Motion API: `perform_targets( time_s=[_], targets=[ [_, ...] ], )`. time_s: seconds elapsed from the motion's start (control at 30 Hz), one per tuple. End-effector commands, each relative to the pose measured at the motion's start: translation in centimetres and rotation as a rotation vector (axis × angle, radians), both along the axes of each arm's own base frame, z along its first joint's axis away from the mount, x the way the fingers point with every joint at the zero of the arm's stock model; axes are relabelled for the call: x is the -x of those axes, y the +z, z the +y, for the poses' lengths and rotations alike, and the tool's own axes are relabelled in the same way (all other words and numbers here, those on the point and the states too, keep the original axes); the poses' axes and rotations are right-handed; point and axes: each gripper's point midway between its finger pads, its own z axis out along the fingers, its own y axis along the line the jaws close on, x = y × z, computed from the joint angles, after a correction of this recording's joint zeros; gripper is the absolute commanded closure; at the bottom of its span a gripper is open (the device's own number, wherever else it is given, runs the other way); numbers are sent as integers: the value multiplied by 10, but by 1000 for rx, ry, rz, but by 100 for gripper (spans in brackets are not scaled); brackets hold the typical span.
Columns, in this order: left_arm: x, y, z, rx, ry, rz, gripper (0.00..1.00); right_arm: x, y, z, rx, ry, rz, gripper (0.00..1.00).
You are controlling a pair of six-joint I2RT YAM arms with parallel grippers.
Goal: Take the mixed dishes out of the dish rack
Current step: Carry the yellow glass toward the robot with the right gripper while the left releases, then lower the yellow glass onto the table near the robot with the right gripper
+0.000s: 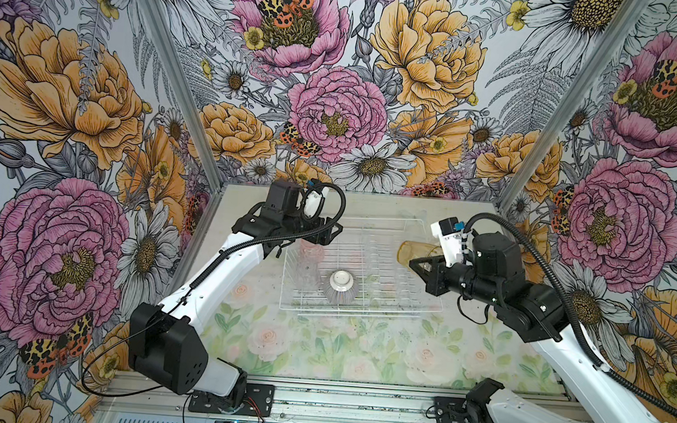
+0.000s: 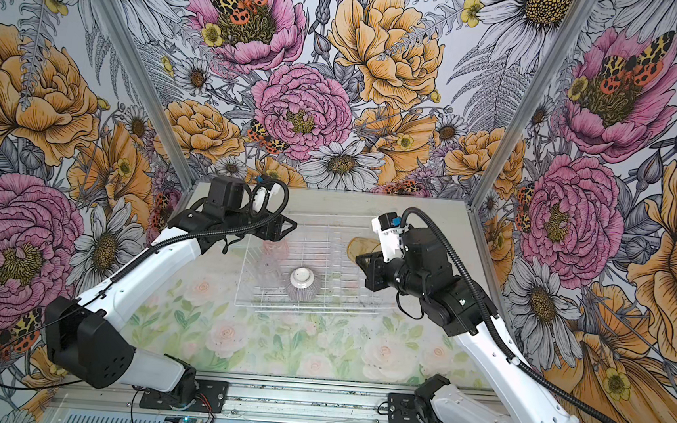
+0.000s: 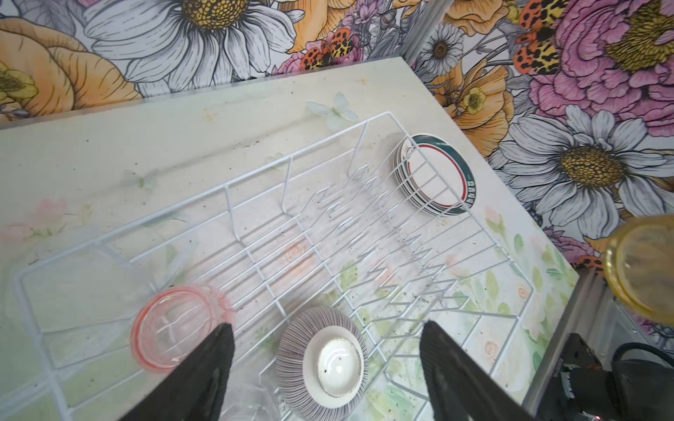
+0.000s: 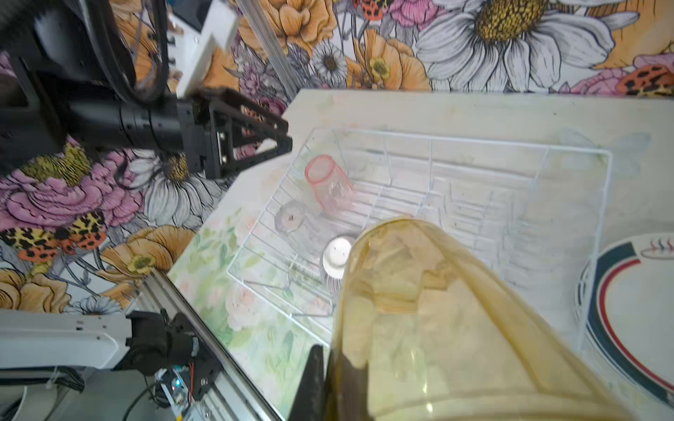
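The amber tumbler [image 4: 437, 310] is clamped in the right gripper [image 1: 417, 263]; the pink tumbler [image 3: 175, 328] should next be straddled by the empty, wide-open left gripper [image 3: 326, 328].

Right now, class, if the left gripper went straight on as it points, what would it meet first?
Probably the upturned ribbed bowl, framed between the left gripper's open fingers; depth is unclear.

The worktop [image 1: 317, 355], printed with pale roses and green leaves, carries a white wire dish rack [image 1: 378, 261] toward its far side. A stack of plates [image 3: 432, 175] lies just beside the rack's end.
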Motion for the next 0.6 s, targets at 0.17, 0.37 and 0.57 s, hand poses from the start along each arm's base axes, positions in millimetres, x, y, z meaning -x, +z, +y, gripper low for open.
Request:
perform_targets(
  time_s=[0.17, 0.37, 0.57],
  targets=[
    [7, -16, 16, -107, 45, 30, 16, 75, -90, -43, 426, -67, 269, 100],
    [13, -26, 15, -124, 34, 54, 17, 97, -145, -32, 568, -22, 423, 100],
    [14, -32, 11, -128, 21, 69, 16, 101, -178, -13, 583, 38, 494, 100]
  ],
)
